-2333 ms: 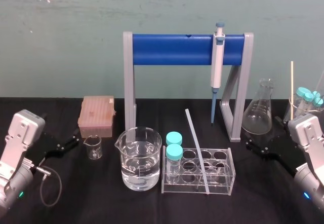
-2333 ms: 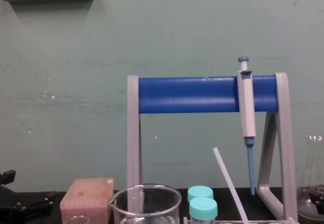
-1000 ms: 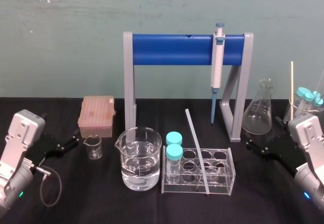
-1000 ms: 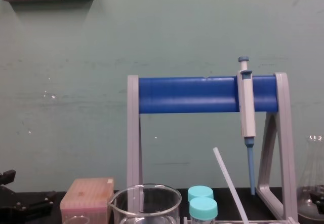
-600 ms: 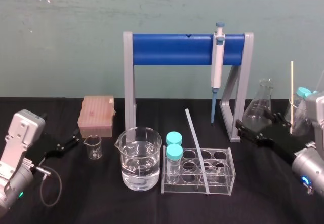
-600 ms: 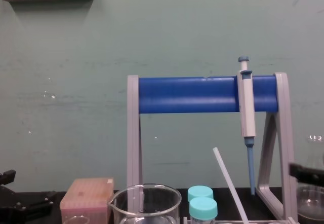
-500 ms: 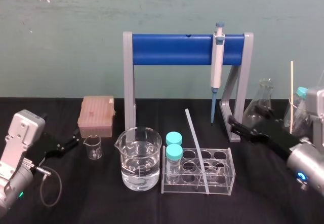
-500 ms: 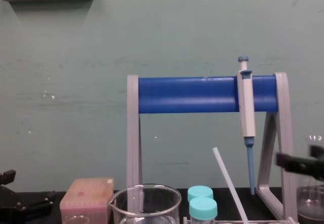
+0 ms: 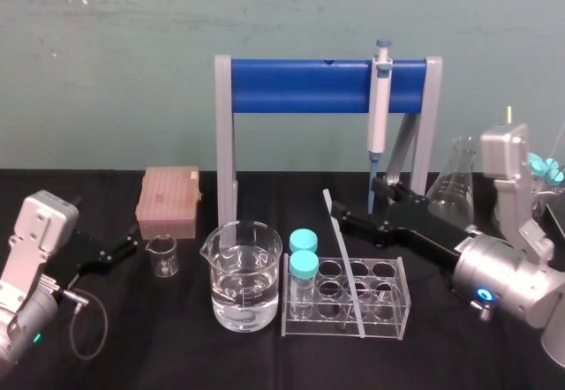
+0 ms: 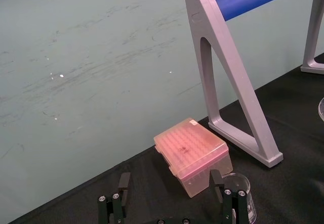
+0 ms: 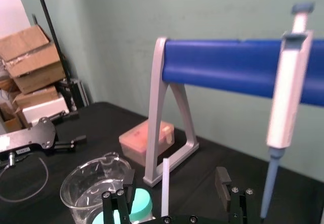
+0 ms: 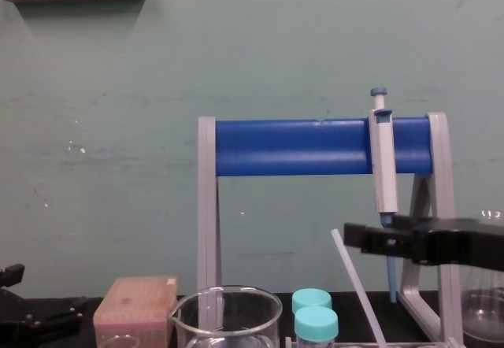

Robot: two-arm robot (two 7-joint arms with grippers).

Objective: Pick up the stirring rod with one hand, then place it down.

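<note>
- The stirring rod (image 9: 343, 266) is seen standing aslant in the clear test-tube rack (image 9: 388, 325). Its lower end is down through one of the rack's holes, and its upper end is free, leaning back and toward the robot's left above the rack.
- It is judged to be light and stiff. Being smooth and pencil-thin, it is likely to slip or roll between flat pads. If it is glass, it is also brittle under a sideways load.
- The best hold is judged to be on the bare upper length, well above the rack's top plate, where nothing crowds it.
- A lift along the rod's own slant is advised, so that the rod is not levered against the hole and the light rack is not dragged with it.
- The right gripper (image 11: 174, 182) is held spread wide at that upper length. In the right wrist view the rod (image 11: 164, 186) is seen between its two fingers, touched by neither. In the chest view the gripper (image 12: 356, 238) is seen just beside the rod's tip (image 12: 357, 289).
- Two blue-capped tubes (image 9: 303, 264) stand in the rack's left end, and a large beaker (image 9: 243, 277) stands just beside that end.
- Behind, a pipette (image 9: 380, 112) hangs on the blue stand (image 9: 300, 87), close to the right arm.
- The left gripper (image 9: 131, 242) is parked at the table's left edge, near the pink tip box (image 9: 168, 200), with its fingers apart and nothing held.
</note>
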